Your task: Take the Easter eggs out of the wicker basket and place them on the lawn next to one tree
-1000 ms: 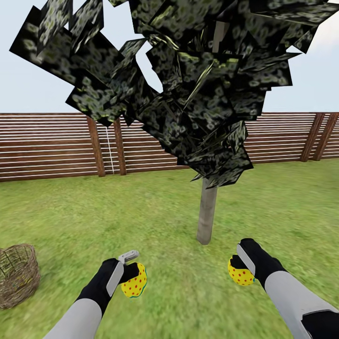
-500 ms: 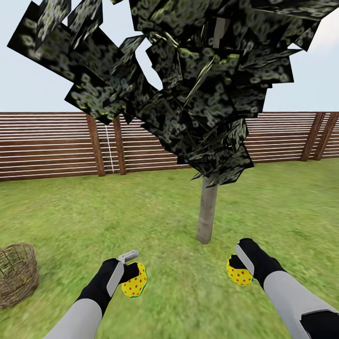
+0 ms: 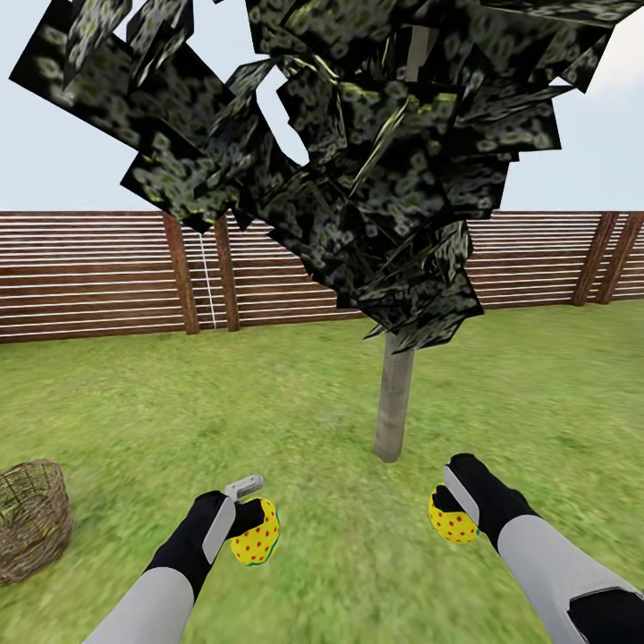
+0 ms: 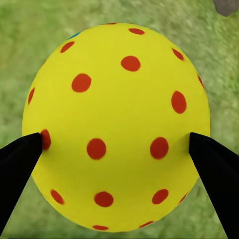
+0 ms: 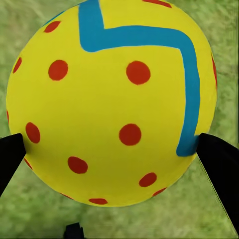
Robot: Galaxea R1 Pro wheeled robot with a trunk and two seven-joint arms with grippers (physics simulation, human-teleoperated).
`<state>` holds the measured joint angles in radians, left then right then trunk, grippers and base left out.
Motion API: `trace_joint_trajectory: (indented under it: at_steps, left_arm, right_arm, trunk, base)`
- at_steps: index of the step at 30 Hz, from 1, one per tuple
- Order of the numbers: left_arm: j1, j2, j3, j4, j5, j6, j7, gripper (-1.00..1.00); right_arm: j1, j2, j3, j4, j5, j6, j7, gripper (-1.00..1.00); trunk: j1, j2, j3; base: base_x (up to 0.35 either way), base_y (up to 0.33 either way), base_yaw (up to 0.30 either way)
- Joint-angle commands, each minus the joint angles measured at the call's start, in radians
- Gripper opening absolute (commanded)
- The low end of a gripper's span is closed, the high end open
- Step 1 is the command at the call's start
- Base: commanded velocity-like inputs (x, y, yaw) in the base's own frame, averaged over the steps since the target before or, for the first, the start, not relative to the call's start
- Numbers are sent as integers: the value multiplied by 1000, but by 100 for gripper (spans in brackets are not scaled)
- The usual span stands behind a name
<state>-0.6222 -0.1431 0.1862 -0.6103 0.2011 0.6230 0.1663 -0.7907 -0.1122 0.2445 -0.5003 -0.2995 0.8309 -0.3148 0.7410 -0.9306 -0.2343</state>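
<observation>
From the head we see the tree (image 3: 392,407) ahead on the lawn (image 3: 304,402) and the wicker basket (image 3: 31,519) far left; our left gripper (image 3: 255,528) clamps a dotted egg (image 3: 255,537), our right gripper (image 3: 447,510) another egg (image 3: 452,521). Only the right wrist view reveals that second egg's blue zigzag.

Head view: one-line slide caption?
Each end effector, left and right, holds a dotted egg near the tree; basket far left.

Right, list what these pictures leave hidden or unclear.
- Inside of the basket, head view: cut off by the picture's edge and seen from the side, so whether an egg is left in it can't be told.
- Far side of the egg in the left gripper, left wrist view: turned away.
- Egg in the right gripper, head view: partly covered by a finger.
- Upper trunk of the tree, head view: hidden by leaves.
</observation>
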Motion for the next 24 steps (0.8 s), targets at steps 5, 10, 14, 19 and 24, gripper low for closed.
trace_joint_trajectory:
  at_steps: [5, 10, 14, 19, 24]
  left_arm:
    - [-1, -1, 4, -2, 11, 4, 7, -100]
    - [-1, -1, 4, -2, 11, 4, 7, -100]
    - [-1, -1, 4, -2, 11, 4, 7, -100]
    - [-1, -1, 4, -2, 11, 4, 7, -100]
    - [-1, -1, 4, -2, 11, 4, 7, -100]
  right_arm:
    - [-1, -3, 13, -1, -10, 4, -7, -100]
    - [-1, -2, 14, -1, -11, 4, -7, -100]
    - [-1, -1, 15, -1, -11, 4, -7, -100]
    - [-1, -1, 15, -1, -10, 4, -7, -100]
    - [-1, -1, 16, 0, -10, 4, -7, -100]
  trunk:
    - [19, -36, -17]
    - [39, -71, -33]
    - [54, -99, -45]
    - [73, -134, -61]
    - [92, -169, -77]
  base:
    - [0, 0, 0]
    - [0, 0, 0]
    - [0, 0, 0]
    - [0, 0, 0]
    - [0, 0, 0]
